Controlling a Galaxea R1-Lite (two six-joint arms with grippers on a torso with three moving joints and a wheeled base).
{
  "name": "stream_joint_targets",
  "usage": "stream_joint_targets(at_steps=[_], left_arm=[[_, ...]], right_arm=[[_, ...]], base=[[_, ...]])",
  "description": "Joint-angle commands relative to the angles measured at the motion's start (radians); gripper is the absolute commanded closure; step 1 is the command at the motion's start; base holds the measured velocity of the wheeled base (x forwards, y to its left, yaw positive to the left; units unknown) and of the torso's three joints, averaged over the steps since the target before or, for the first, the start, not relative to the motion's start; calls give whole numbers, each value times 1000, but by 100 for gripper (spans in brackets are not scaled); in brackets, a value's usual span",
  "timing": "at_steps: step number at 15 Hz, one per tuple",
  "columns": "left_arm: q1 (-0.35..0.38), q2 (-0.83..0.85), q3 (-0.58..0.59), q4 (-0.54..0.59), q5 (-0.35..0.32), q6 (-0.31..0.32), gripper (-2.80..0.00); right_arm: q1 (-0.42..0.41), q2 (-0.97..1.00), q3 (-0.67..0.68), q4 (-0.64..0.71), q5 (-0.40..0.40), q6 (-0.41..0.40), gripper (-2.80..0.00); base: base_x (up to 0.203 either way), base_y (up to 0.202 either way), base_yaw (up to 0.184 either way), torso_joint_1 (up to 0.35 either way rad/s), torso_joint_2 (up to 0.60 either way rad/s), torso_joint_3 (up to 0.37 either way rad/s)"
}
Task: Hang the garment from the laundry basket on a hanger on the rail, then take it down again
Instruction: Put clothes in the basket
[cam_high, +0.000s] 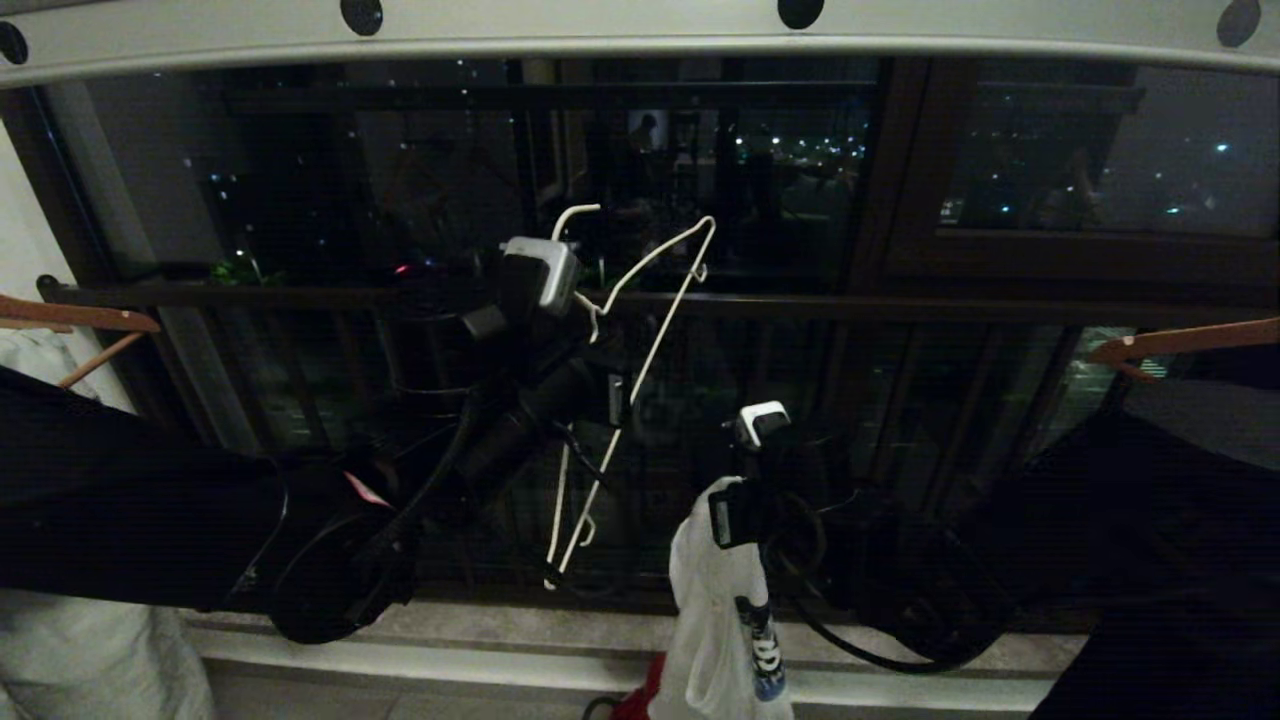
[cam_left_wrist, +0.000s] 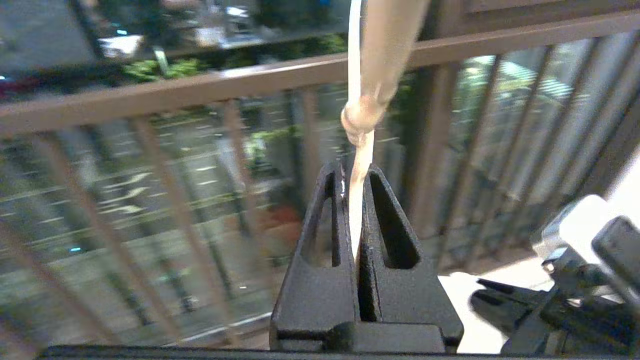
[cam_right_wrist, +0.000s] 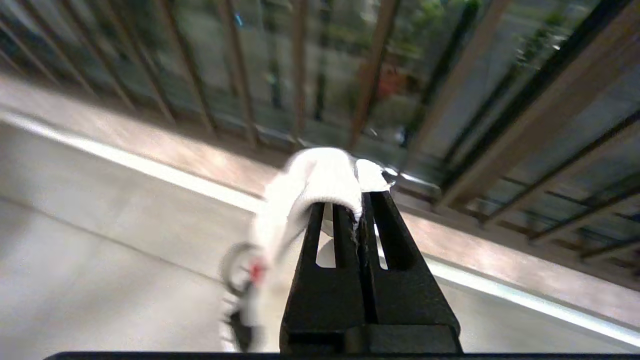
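Left tool (cam_left_wrist: 356, 200) was clamped on the hanger (cam_high: 640, 330) wire, held below the rail (cam_high: 600, 30). Right tool (cam_right_wrist: 361, 210) pinched the garment (cam_high: 705, 620), hanging bunched. Risk: thin wire could swivel in the grip; bunched collar may miss the hanger arm.

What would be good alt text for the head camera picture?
Before a dark night window, the left claw holds a white wire hanger up below the rail, while the right claw grips a white T-shirt that hangs down. Wooden hangers with clothes sit at both edges.
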Motion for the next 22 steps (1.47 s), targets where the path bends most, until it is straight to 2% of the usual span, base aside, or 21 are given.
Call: stream_joint_targets(at_steps=[1,4,9,10,12,16,17,22], left_arm=[[19,-36,-2,31,-6,2,0],[20,-121,-16,219,-12,5,0],[42,-183,-26,278,-13,8,0],[48,-199,-27,322,-13,13,0],[57,-245,-27,408,-17,38,0],[64,-281,-41,478,-31,44,0],[72,-281,-47,493,-32,44,0],[86,-277,-55,504,-33,46,0]], right_arm=[[-36,121,-33,-4,14,-50,0],[-84,243,-114,-4,32,-190,0],[-128,341,-276,38,50,-339,0],[-136,346,-299,57,50,-362,0],[-138,357,-342,120,52,-383,0],[-105,372,-354,155,52,-386,0],[-97,364,-354,177,56,-385,-280],[-63,300,-304,319,83,-386,-280]], base=[[0,0,0,0,0,0],[0,0,0,0,0,0],[0,0,0,0,0,0],[0,0,0,0,0,0],[0,0,0,0,0,0],[0,0,0,0,0,0],[0,0,0,0,0,0],[0,0,0,0,0,0]])
